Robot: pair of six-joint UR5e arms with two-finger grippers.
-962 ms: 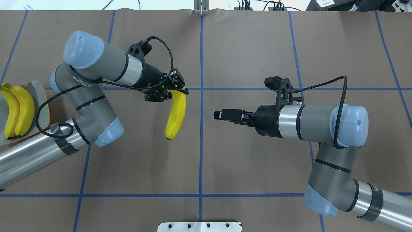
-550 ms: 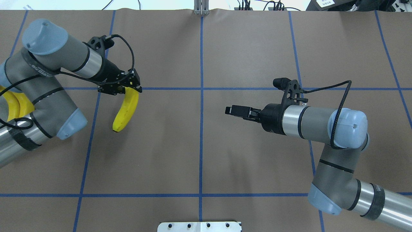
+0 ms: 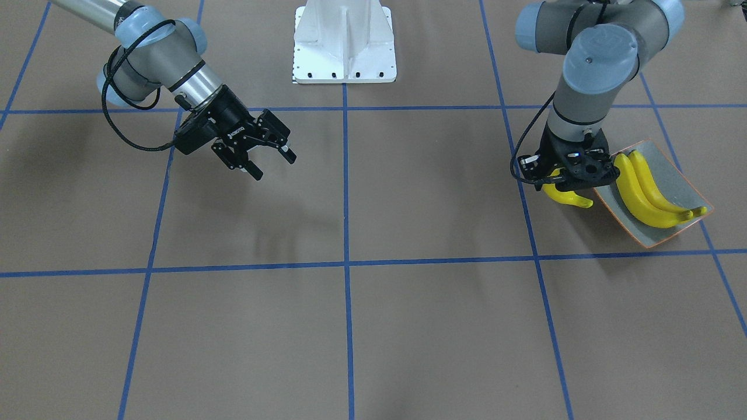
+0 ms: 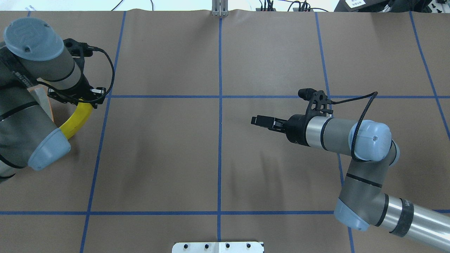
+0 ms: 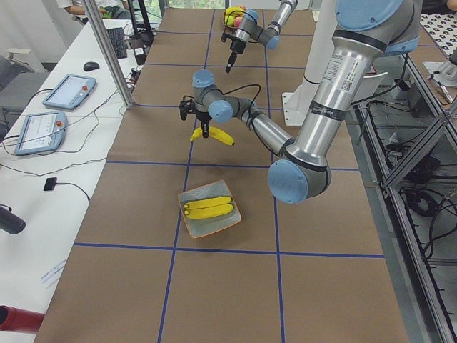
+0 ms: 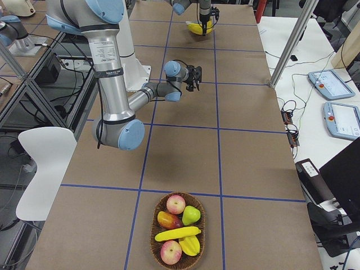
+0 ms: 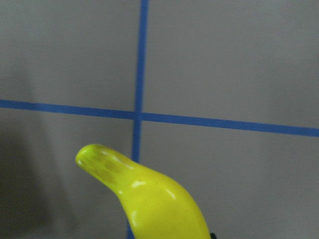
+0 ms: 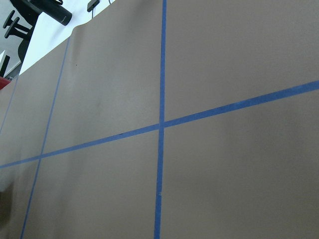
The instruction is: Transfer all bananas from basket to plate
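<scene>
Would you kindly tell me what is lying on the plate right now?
Two bananas lie side by side on the plate. A third banana hangs in the left gripper, not on it. The gripper covers one plate corner from the front, but that spot is seen from the left.

The worktop [image 4: 274,52] is covered in brown paper marked with a grid of blue tape [image 4: 219,158]. Two teach pendants [image 5: 68,91] lie on a white side table [image 5: 43,239]. A white chair [image 6: 42,163] stands beside the worktop.

Brown blue-taped table [image 3: 408,321] bearing plate [image 3: 671,171], fruit basket [image 6: 152,242] and white robot base [image 3: 344,41]
</scene>
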